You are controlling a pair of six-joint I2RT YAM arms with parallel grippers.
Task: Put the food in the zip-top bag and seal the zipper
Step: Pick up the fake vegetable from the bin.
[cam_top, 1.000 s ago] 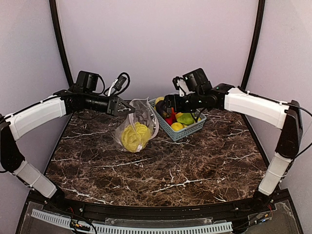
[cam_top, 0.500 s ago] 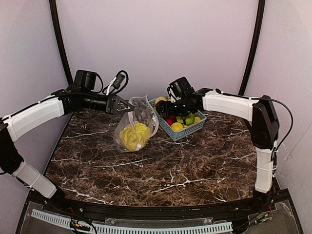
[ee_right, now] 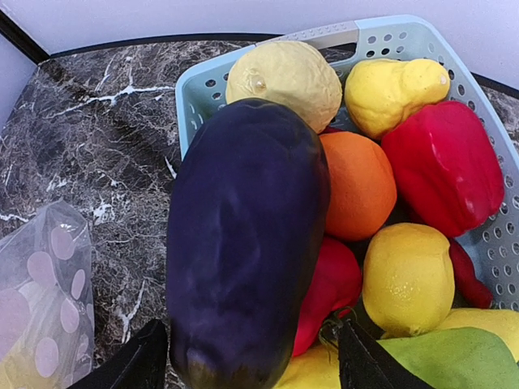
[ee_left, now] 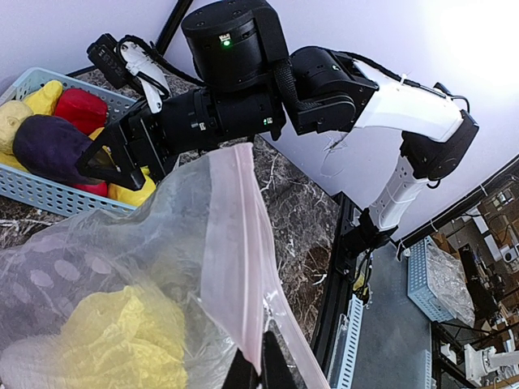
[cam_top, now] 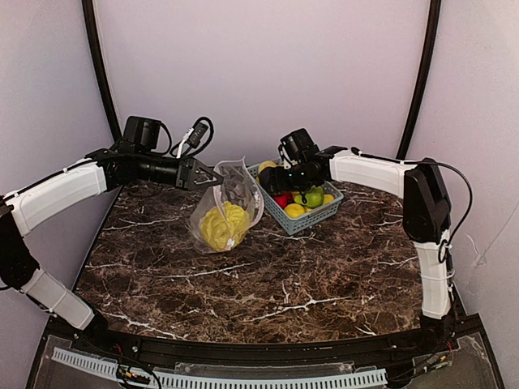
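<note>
The zip-top bag [cam_top: 229, 203] hangs open from my left gripper [cam_top: 212, 180], clear with pale pink dots, its bottom resting on the table. The yellow cabbage [cam_top: 223, 226] lies inside it. In the left wrist view my left gripper [ee_left: 259, 371] is shut on the zipper [ee_left: 235, 243], the pink strip at the mouth. My right gripper [cam_top: 272, 180] is over the basket's left end. In the right wrist view it [ee_right: 251, 369] is open, its fingers [ee_right: 136, 366] on either side of the dark purple eggplant [ee_right: 243, 235]. The eggplant lies on top of the other food.
The light blue basket [ee_right: 357, 34] holds yellow, orange, red and green fruits [ee_right: 407, 275] around the eggplant. It stands just right of the bag [ee_right: 40, 316] on the dark marble table [cam_top: 268, 275]. Pale walls and black posts close the back.
My right gripper has moved left and down over the basket's left end, coming to straddle the eggplant. The left gripper and the bag have stayed put.
</note>
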